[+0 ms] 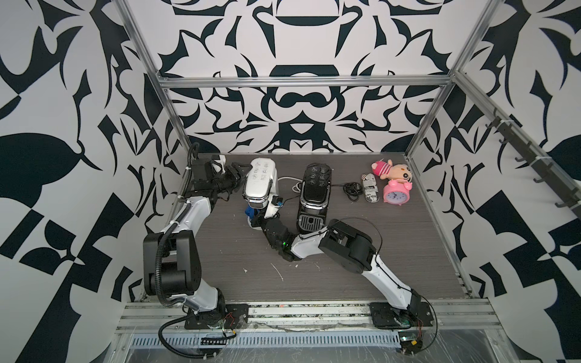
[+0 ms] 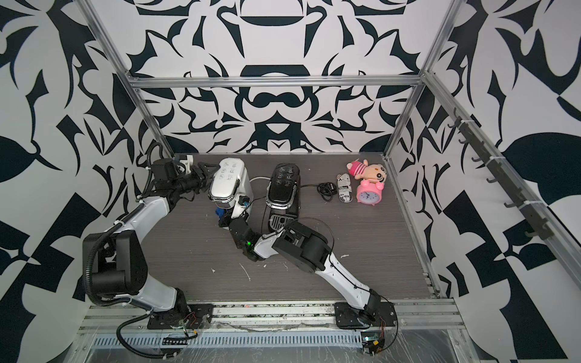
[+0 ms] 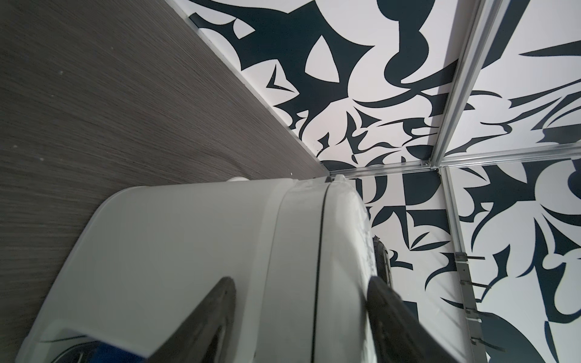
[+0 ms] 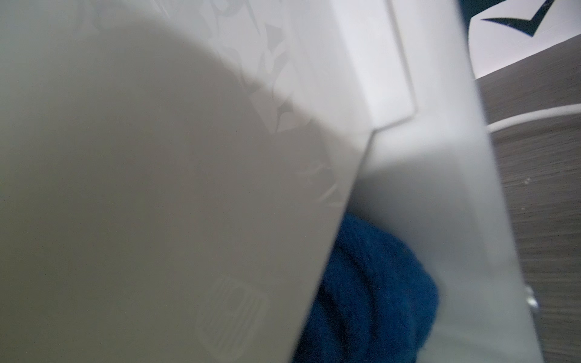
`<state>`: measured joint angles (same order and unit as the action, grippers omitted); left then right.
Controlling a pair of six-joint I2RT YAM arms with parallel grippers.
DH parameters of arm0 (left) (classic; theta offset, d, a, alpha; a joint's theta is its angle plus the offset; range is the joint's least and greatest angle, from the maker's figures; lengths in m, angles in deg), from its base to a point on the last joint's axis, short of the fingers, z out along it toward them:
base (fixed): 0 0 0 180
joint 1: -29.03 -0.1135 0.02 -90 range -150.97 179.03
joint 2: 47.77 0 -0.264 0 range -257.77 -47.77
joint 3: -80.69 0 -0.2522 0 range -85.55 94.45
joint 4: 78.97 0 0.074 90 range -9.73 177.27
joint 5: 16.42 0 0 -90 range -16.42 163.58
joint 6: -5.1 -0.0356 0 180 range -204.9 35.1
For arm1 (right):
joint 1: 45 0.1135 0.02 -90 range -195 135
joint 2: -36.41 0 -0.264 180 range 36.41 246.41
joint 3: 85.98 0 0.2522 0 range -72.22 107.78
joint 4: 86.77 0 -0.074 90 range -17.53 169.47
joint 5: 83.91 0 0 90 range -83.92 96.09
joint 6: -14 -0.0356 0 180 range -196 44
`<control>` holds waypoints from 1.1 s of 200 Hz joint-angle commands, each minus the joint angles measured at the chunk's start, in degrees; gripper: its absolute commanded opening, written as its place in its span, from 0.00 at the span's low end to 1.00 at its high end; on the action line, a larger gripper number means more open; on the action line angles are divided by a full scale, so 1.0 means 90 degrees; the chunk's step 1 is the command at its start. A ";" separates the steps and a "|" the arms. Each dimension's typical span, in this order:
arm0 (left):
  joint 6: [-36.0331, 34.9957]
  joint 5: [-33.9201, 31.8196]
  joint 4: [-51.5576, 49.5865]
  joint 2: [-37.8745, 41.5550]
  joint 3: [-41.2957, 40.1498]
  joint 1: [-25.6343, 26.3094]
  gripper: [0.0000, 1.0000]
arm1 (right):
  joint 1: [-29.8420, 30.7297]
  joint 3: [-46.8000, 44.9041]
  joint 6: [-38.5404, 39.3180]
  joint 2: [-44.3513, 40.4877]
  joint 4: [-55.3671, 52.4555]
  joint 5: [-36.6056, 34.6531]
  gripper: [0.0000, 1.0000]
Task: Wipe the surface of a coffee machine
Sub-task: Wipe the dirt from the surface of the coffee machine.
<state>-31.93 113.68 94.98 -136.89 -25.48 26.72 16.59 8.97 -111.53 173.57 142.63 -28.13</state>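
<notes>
A white coffee machine (image 1: pixel 259 180) (image 2: pixel 227 179) stands at the back left of the table. My left gripper (image 1: pixel 238 178) (image 2: pixel 204 178) reaches in from the left; in the left wrist view its jaws (image 3: pixel 301 279) are open at the left side of the machine's white head (image 3: pixel 195 245), not gripping it. My right gripper (image 1: pixel 254 219) (image 2: pixel 224 217) sits low at the machine's front, under the head, shut on a blue cloth (image 1: pixel 249 213) (image 2: pixel 218 213). The right wrist view shows the cloth (image 4: pixel 377 283) bunched against the white casing (image 4: pixel 157 188); the fingers themselves are hidden there.
A black coffee machine (image 1: pixel 314 185) stands just right of the white one, with my right arm passing its front. Farther right lie a coiled black cable (image 1: pixel 352 190), a printed can (image 1: pixel 369 188), a pink alarm clock (image 1: pixel 395 193) and a plush doll (image 1: pixel 390 169). A white cord (image 1: pixel 289 182) runs between the machines.
</notes>
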 commanded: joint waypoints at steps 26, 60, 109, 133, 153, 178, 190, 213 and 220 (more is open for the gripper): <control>-0.0011 0.0183 -0.0802 -0.0252 -0.0301 0.0189 0.68 | -0.0085 -0.0088 -0.0378 -0.0436 -0.0388 -0.0851 0.00; -0.0191 0.0072 -0.0996 -0.0056 -0.0249 0.0094 0.69 | 0.0067 -0.0493 -0.0638 -0.0836 -0.0381 -0.0983 0.00; -0.0308 -0.0096 -0.1051 0.0324 -0.0225 -0.0444 0.69 | 0.0456 -0.1092 -0.1072 -0.1741 -0.1165 -0.1304 0.00; -0.0647 -0.0305 -0.1331 0.0561 -0.0115 -0.0500 0.70 | 0.0610 -0.1548 -0.1298 -0.2230 -0.1552 -0.1451 0.00; -0.0823 -0.0507 -0.1407 0.0772 -0.0131 -0.0499 0.70 | 0.0703 -0.1951 -0.1425 -0.2645 -0.1720 -0.1513 0.00; -0.0915 -0.0600 -0.1478 0.1029 -0.0122 -0.0504 0.70 | 0.0760 -0.2338 -0.1605 -0.3111 -0.1931 -0.1365 0.00; -0.0991 -0.0562 -0.1533 0.1240 -0.0103 -0.0498 0.70 | 0.0801 -0.2531 -0.1629 -0.3355 -0.1968 -0.1261 0.00; -0.1232 -0.0440 -0.1579 0.1990 -0.0176 -0.0463 0.70 | 0.1010 -0.2974 -0.1367 -0.3852 -0.1681 -0.1142 0.00; -0.1348 -0.0325 -0.1602 0.2239 -0.0213 -0.0452 0.70 | 0.1072 -0.3112 -0.1284 -0.4017 -0.1586 -0.1084 0.00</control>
<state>-40.02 109.17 81.55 -124.52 -26.20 22.31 24.56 -16.04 -124.60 142.84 125.25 -38.65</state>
